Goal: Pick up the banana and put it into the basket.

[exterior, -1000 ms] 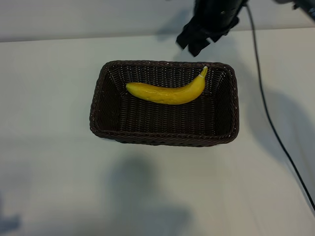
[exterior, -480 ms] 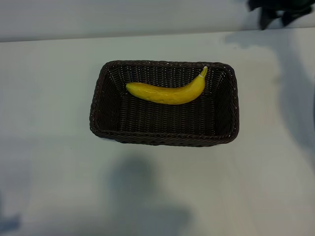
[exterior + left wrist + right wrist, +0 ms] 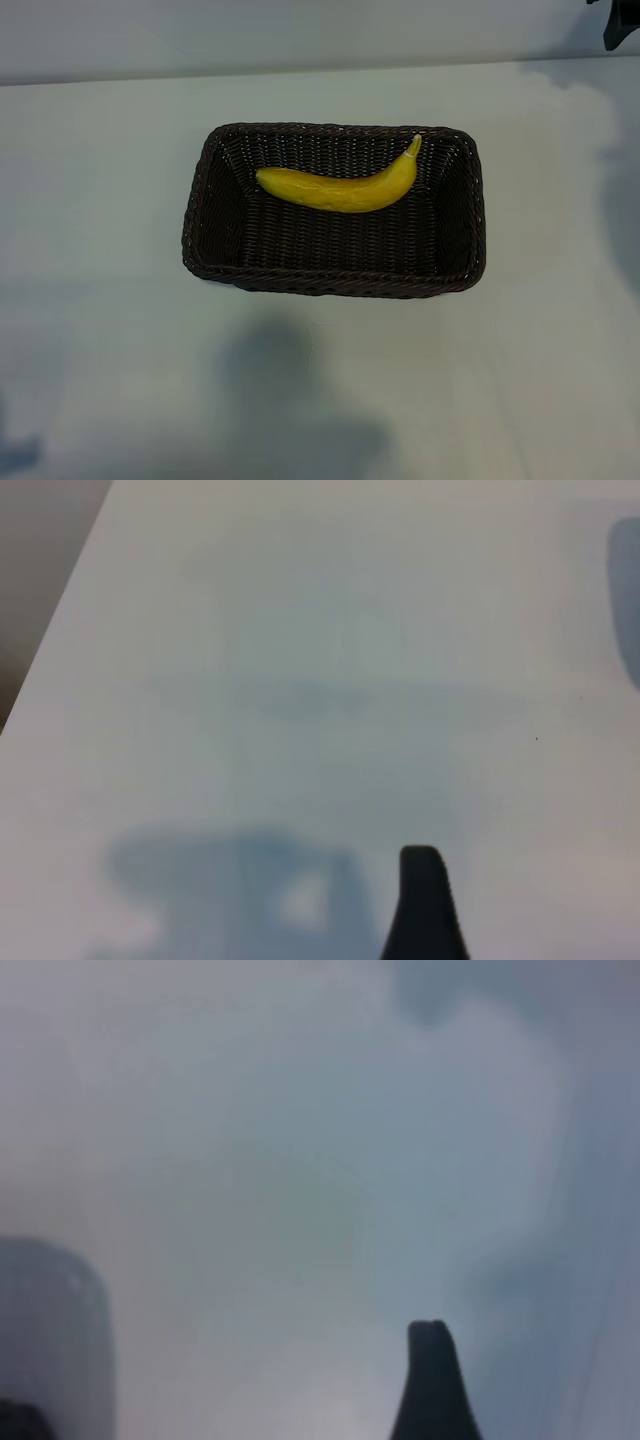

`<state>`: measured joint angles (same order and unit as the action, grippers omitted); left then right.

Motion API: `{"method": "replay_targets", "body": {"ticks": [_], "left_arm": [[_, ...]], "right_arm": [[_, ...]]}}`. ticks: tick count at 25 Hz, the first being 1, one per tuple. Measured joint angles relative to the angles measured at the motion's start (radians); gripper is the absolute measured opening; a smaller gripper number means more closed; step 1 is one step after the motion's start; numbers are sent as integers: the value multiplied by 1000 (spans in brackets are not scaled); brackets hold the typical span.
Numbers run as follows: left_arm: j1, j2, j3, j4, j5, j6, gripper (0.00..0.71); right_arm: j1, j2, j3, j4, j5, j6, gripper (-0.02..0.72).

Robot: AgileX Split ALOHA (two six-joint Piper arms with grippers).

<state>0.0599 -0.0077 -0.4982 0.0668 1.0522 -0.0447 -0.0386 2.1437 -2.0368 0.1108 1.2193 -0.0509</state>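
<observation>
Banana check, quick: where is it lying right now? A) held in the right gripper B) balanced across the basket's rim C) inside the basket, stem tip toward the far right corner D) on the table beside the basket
C: the banana lies on the floor of the basket, its stem tip pointing at the far right corner, with no gripper touching it.

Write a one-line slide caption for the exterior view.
Banana lies inside the wicker basket on the white table; the right pincer sits at the frame's top right corner, empty.

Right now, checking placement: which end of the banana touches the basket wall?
The stem tip of the banana; it reaches the basket's far right corner, the blunt end lies near the far left corner.
</observation>
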Motion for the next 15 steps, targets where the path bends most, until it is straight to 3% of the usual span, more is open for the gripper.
{"method": "replay_targets", "body": {"ticks": [8, 15], "left_arm": [[0, 0, 0, 0, 0, 0, 547], [0, 0, 0, 0, 0, 0, 547]], "right_arm": [[2, -247, 365, -49, -2, -16, 503], [2, -555, 756, -49, -3, -21, 503]]}}
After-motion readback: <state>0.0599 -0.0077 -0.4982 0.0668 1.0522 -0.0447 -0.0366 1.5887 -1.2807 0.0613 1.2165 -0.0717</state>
